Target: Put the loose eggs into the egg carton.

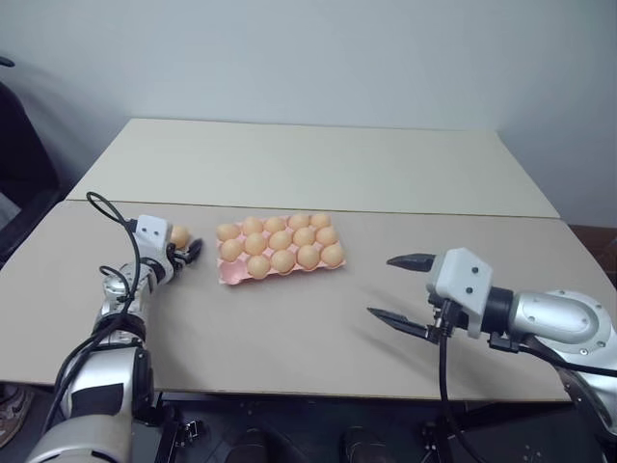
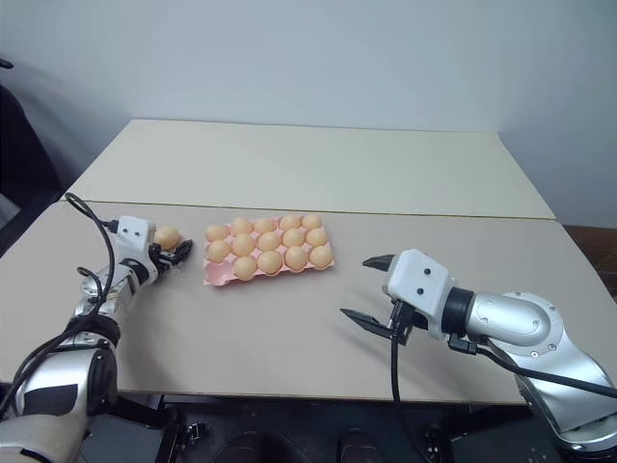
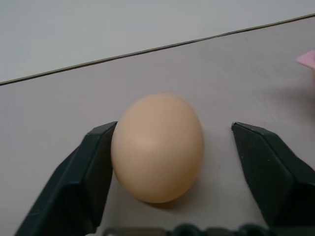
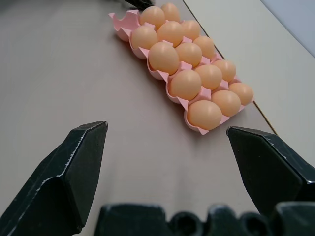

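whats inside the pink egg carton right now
The egg carton holds fourteen pale orange eggs in three rows; one corner cup nearest the left claw sits empty. The cup bottoms under the eggs are hidden.

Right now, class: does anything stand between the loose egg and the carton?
One finger of the left gripper does. The egg sits between the left gripper's fingers, with bare table between them and the carton.

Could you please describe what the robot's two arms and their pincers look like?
Both arms are silver-grey metal with black joint bands. Each ends in a white, boxy wrist block carrying a pincer of two black wedge-shaped fingers: the left pincer and the right pincer. Black cables loop along the left arm and hang from the right wrist.
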You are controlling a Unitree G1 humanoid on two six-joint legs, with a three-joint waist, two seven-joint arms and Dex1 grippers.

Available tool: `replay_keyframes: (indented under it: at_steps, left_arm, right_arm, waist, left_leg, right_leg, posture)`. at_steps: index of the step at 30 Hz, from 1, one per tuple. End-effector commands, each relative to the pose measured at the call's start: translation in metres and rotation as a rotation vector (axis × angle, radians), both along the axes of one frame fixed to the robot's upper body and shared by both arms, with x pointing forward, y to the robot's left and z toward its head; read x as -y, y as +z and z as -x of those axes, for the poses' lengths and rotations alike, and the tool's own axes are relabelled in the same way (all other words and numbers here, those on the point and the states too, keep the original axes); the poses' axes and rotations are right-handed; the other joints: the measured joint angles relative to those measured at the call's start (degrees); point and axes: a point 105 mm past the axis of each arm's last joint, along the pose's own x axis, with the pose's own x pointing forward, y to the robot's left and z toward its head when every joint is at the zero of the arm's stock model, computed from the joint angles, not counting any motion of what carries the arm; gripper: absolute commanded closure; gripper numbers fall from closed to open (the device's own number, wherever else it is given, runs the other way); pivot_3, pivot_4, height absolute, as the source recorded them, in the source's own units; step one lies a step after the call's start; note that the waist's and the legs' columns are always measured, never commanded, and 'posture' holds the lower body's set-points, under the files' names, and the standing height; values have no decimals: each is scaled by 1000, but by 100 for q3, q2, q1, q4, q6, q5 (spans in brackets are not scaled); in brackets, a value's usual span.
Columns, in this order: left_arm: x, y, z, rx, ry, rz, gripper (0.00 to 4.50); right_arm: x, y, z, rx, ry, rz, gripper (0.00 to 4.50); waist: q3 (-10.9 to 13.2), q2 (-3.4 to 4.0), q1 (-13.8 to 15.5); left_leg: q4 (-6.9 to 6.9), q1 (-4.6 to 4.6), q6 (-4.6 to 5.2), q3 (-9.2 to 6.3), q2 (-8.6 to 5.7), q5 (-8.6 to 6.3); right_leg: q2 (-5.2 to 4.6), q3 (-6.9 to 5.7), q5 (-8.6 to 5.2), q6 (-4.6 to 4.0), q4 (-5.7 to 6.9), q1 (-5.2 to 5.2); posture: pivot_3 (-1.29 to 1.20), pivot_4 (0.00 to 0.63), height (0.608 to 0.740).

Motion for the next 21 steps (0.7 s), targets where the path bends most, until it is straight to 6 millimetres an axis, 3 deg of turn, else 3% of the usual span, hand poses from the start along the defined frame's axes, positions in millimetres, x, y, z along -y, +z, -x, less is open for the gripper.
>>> replay_keyframes:
  at_steps: [1, 9, 16, 21]
  left_arm:
    - [-1, 15, -5, 48, 15, -13, 1926]
    - [0, 22, 1, 94, -56, -37, 1926]
    - [-1, 34, 22, 172, -189, -60, 1926]
    - [30, 62, 59, 249, -480, 37, 1926]
  right_arm:
    - [1, 8, 1, 41, -7, 3, 0]
    - [0, 6, 2, 35, -12, 0, 0]
    - [0, 3, 2, 29, -19, -3, 0]
    - [0, 2, 2, 27, -23, -6, 0]
  waist:
    - [0, 0, 0]
    - [0, 0, 4]
    - [0, 0, -21]
    - [0, 1, -2]
  left_leg:
    - [0, 0, 0, 0, 0, 0]
    - [0, 0, 0, 0, 0, 0]
    - [-1, 1, 0, 0, 2, 0]
    - [0, 0, -1, 0, 4, 0]
  right_leg:
    - [0, 0, 0, 0, 0, 0]
    - [0, 0, 0, 0, -1, 0]
    - [0, 0, 0, 0, 1, 0]
    - [-1, 0, 0, 0, 3, 0]
  posture:
    - [0, 150, 740]
    - [0, 150, 740]
    - [0, 150, 740]
    - [0, 150, 740]
